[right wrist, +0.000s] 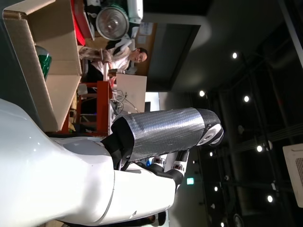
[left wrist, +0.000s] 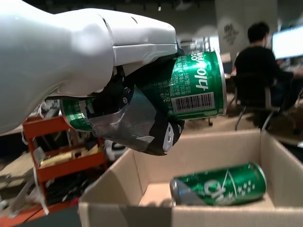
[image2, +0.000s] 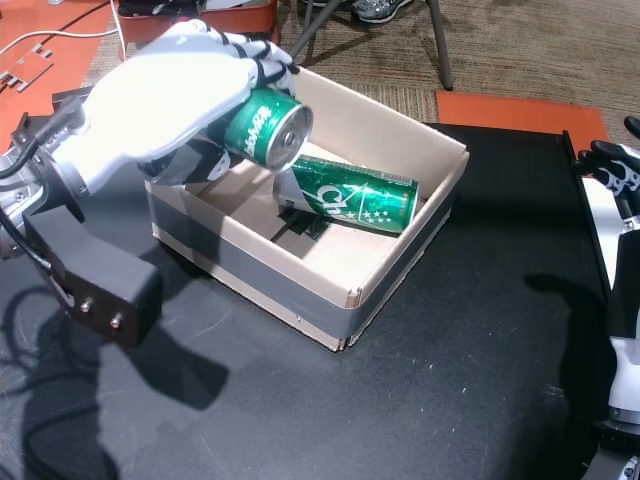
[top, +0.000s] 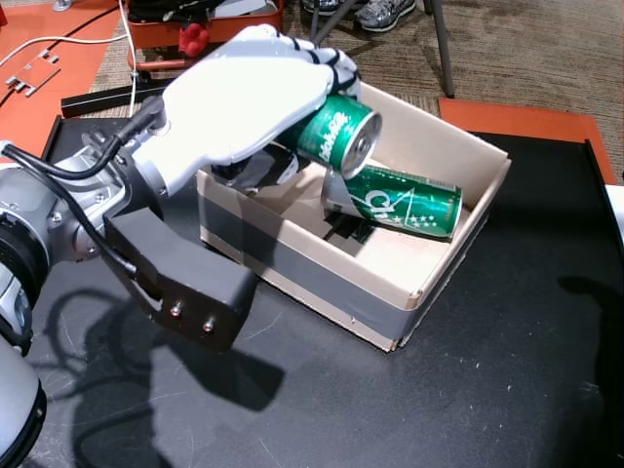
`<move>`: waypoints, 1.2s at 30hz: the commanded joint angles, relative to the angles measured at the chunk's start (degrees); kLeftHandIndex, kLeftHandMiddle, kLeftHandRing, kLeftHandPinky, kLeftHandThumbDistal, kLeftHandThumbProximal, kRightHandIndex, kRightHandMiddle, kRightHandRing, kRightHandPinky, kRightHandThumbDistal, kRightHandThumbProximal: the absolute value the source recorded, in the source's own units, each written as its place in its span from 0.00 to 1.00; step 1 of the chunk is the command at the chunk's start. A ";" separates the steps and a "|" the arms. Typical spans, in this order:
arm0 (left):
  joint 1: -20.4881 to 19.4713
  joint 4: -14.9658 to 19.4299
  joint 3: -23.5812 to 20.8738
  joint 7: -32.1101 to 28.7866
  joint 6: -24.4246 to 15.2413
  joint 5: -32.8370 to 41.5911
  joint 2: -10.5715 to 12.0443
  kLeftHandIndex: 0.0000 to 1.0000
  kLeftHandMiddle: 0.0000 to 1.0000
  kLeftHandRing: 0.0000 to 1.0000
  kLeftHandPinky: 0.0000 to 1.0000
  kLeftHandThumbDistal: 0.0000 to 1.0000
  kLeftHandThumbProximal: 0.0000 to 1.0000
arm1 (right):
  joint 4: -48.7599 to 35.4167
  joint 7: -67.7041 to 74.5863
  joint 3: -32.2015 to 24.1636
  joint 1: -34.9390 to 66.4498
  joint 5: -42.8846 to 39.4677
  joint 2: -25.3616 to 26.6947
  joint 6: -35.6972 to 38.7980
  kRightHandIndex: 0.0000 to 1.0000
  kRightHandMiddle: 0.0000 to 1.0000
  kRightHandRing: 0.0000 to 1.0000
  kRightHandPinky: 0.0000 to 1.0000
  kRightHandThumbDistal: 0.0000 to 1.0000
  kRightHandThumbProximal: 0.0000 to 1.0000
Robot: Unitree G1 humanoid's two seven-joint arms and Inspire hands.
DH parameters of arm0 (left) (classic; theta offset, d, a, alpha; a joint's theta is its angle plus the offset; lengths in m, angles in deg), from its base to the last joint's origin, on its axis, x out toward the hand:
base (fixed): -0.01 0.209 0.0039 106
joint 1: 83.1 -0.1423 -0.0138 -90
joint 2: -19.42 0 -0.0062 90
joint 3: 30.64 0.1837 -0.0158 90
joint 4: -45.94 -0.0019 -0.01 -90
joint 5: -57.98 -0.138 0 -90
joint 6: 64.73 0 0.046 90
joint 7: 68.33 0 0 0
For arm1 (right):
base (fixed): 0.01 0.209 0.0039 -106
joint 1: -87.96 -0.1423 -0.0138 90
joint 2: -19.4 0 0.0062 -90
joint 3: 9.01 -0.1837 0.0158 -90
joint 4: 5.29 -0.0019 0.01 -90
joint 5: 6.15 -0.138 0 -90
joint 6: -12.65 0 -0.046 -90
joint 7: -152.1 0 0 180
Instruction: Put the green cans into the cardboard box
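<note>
The cardboard box (top: 409, 292) is being supported on the table (top: 507, 390), towards its far side. One can (top: 405, 200) is lying on its side inside the box, towards the far right wall. A second can (top: 331, 132) is being held by the left hand (top: 244, 93) above the box's far left corner. The right hand (image2: 615, 170) is being kept at the table's right edge, well apart.

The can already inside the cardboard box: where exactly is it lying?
In both head views the loose can lies on its side on the box floor, toward the far wall, just below the can held by the left hand.
</note>
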 commanded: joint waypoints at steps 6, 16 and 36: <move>3.51 -1.13 -0.07 -6.06 5.25 0.92 3.13 0.32 0.59 0.75 0.72 0.08 0.00 | 0.66 -1.19 -0.33 -1.09 -0.80 -0.73 1.32 0.55 0.53 0.56 0.69 0.64 0.80; 0.73 -1.82 1.11 -7.52 7.19 0.20 6.94 0.29 0.48 0.56 0.47 0.16 0.00 | -0.57 -1.77 -0.11 -0.53 -1.39 -1.21 1.06 0.54 0.52 0.56 0.69 0.59 0.79; -0.56 -2.32 1.35 -11.73 7.11 0.54 7.48 0.26 0.60 0.71 0.68 0.07 0.00 | -2.30 0.15 0.90 0.47 0.08 -1.78 0.76 0.53 0.51 0.55 0.68 0.64 0.80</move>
